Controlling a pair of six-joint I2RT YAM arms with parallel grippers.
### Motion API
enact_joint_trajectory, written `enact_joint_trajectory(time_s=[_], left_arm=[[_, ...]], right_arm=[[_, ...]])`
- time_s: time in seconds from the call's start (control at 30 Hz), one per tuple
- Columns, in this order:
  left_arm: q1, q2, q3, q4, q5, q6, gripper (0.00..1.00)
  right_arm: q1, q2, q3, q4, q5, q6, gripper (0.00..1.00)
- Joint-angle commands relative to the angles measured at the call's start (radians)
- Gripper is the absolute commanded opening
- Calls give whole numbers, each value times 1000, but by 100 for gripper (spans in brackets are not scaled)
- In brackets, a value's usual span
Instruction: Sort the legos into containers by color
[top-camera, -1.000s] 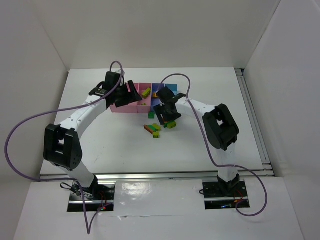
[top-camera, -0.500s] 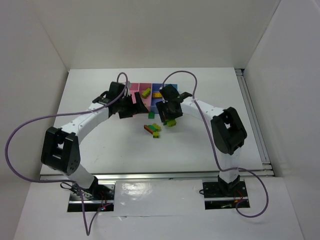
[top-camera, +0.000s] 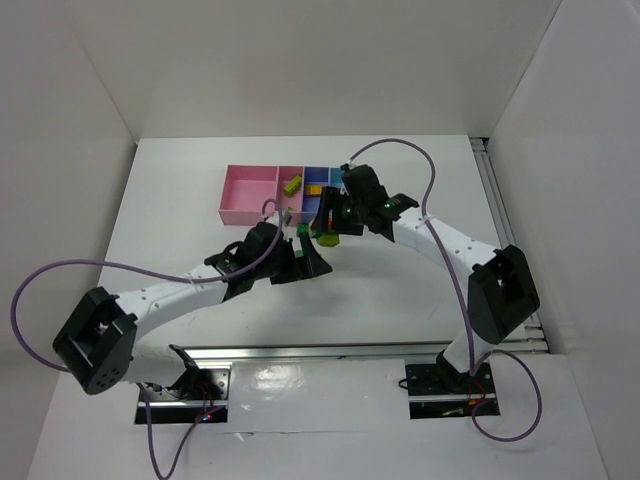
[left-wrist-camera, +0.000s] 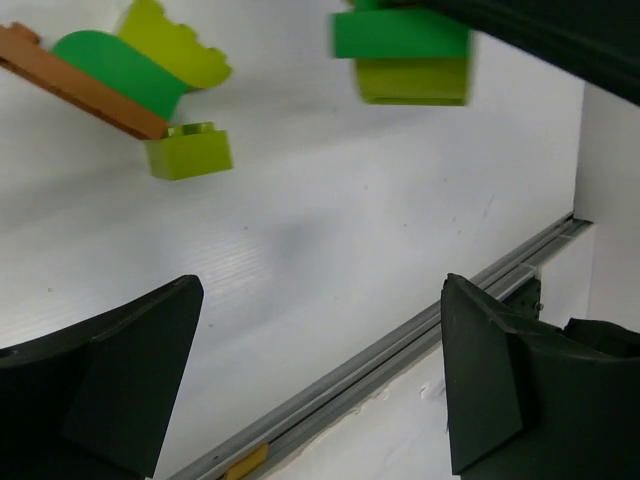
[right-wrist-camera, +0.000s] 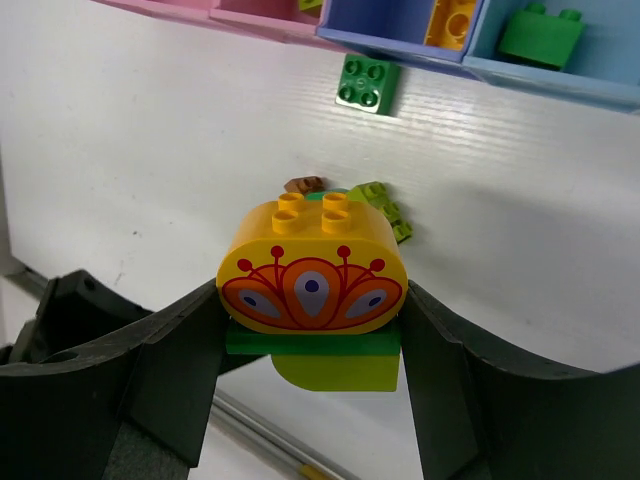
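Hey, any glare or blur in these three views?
Top view: sharp, glare on the front ledge. Left wrist: fingers nearly black, no detail. Right wrist: held yellow brick sharp, a glint on the loose green brick.

No text or numbers can be read; the yellow brick (right-wrist-camera: 312, 280) bears only a red ornament, seemingly wordless.

Left hand (left-wrist-camera: 315, 375) spread wide; right hand (right-wrist-camera: 312, 330) gripping, arms reaching inward.
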Motion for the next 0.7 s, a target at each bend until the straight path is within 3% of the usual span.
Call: enact_joint_trajectory(time_s=[0.0, 0.17, 0.5, 0.67], left_arm=[[-67, -75, -9, 171, -155, -32, 99], [-78, -32, 55, 100, -238, -73, 97], [-78, 52, 128, 119, -318, -36, 93], [-78, 52, 119, 164, -330, -15, 86]], right_arm=[[3, -48, -11, 76, -55, 70, 46], [13, -80, -53, 131, -92, 103, 48], [13, -141, -102, 182, -104, 125, 51], [13, -121, -89, 173, -165, 125, 51]])
